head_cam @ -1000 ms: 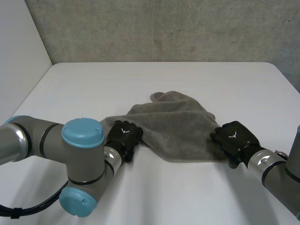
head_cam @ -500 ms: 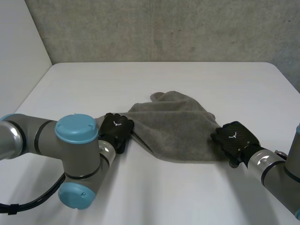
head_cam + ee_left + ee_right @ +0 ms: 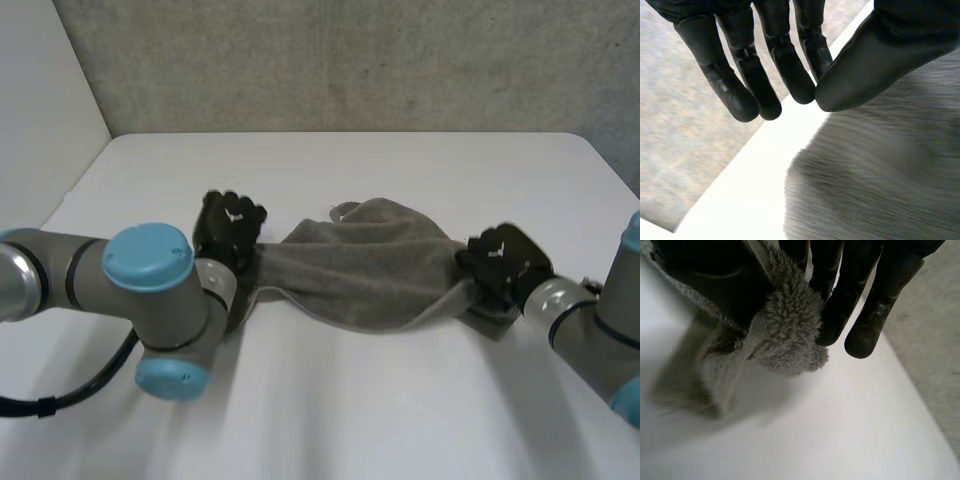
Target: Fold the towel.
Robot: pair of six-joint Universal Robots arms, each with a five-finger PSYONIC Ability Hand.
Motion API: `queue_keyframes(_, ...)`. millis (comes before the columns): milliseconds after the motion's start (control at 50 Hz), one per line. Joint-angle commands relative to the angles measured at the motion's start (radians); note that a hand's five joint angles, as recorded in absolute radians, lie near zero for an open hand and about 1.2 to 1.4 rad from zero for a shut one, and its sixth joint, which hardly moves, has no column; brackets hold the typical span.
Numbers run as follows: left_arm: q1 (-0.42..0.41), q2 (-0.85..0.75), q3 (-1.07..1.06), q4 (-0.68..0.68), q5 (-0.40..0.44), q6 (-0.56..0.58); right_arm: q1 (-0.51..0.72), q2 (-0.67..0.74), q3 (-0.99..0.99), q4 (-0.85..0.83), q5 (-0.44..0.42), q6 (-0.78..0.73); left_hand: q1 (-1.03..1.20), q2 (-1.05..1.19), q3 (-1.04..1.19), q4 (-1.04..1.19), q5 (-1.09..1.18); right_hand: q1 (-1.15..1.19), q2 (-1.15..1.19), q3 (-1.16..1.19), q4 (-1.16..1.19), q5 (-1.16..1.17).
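Note:
The grey towel (image 3: 365, 265) hangs between my two hands, its middle still lying on the white table (image 3: 350, 410). My left hand (image 3: 232, 225) holds its left end; in the left wrist view the thumb meets the fingers (image 3: 785, 75) and the towel (image 3: 880, 175) runs out from under the thumb. My right hand (image 3: 505, 262) grips the right end. In the right wrist view a fluffy towel corner (image 3: 790, 325) is pinched between the thumb and the fingers (image 3: 840, 300).
A concrete wall (image 3: 350, 60) stands behind the table's far edge. My left arm (image 3: 150, 300) lies bent across the table's near left part. Bare table surrounds the towel on all sides.
Both hands have closed on the towel's ends and risen. The left hand has moved a little to the left, lifting its end of the towel off the table.

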Motion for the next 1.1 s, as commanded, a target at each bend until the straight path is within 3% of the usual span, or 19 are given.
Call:
queue_keyframes(20, 0.042, -0.021, 0.057, 0.057, -0.007, 0.044, 0.014, -0.003, -0.126, 0.015, 0.043, 0.006, -0.077, -0.12, -0.143, -0.125, -0.276, 0.06, 0.121, 0.066, 0.059, 0.047)
queue_keyframes(220, 0.031, -0.001, 0.029, 0.017, -0.01, 0.039, 0.06, 0.023, -0.228, 0.09, 0.053, 0.005, -0.077, -0.12, -0.143, -0.125, -0.276, 0.06, 0.121, 0.066, 0.059, 0.047)
queue_keyframes(240, 0.023, 0.012, 0.003, -0.015, -0.007, 0.03, 0.061, 0.037, -0.226, 0.096, 0.053, 0.005, -0.268, -0.311, -0.335, -0.316, -0.468, 0.06, 0.121, 0.066, 0.059, 0.047)
queue_keyframes(260, 0.023, 0.013, 0.003, -0.016, -0.007, 0.03, 0.061, 0.037, -0.226, 0.096, 0.053, 0.005, -0.27, -0.313, -0.337, -0.318, -0.47, 0.06, 0.121, 0.066, 0.059, 0.047)
queue_keyframes(300, 0.017, 0.075, -0.069, -0.077, 0.008, -0.003, 0.066, 0.054, -0.208, 0.1, 0.053, 0.006, -0.692, -0.734, -0.758, -0.739, -0.891, 0.06, 0.121, 0.066, 0.059, 0.047)
queue_keyframes(400, -0.001, 0.149, -0.143, -0.13, 0.043, -0.115, 0.061, 0.059, -0.166, 0.097, 0.048, 0.005, -1.003, -1.046, -1.069, -1.051, -1.202, 0.06, 0.121, 0.066, 0.059, 0.047)
queue_keyframes(580, -0.017, 0.172, -0.195, -0.235, 0.059, -0.292, 0.051, 0.057, -0.111, 0.096, 0.043, 0.005, -1.092, -1.135, -1.159, -1.14, -1.292, 0.06, 0.121, 0.066, 0.059, 0.047)
queue_keyframes(920, -0.015, 0.043, -0.054, -0.233, 0.048, -0.297, 0.052, 0.056, -0.088, 0.094, 0.033, 0.003, -1.136, -1.179, -1.203, -1.184, -1.336, 0.06, 0.121, 0.066, 0.059, 0.047)
queue_keyframes(1100, -0.018, -0.027, 0.018, -0.233, 0.05, -0.289, 0.052, 0.056, -0.082, 0.093, 0.033, 0.0, -0.964, -1.006, -1.03, -1.011, -1.163, 0.06, 0.121, 0.066, 0.059, 0.047)
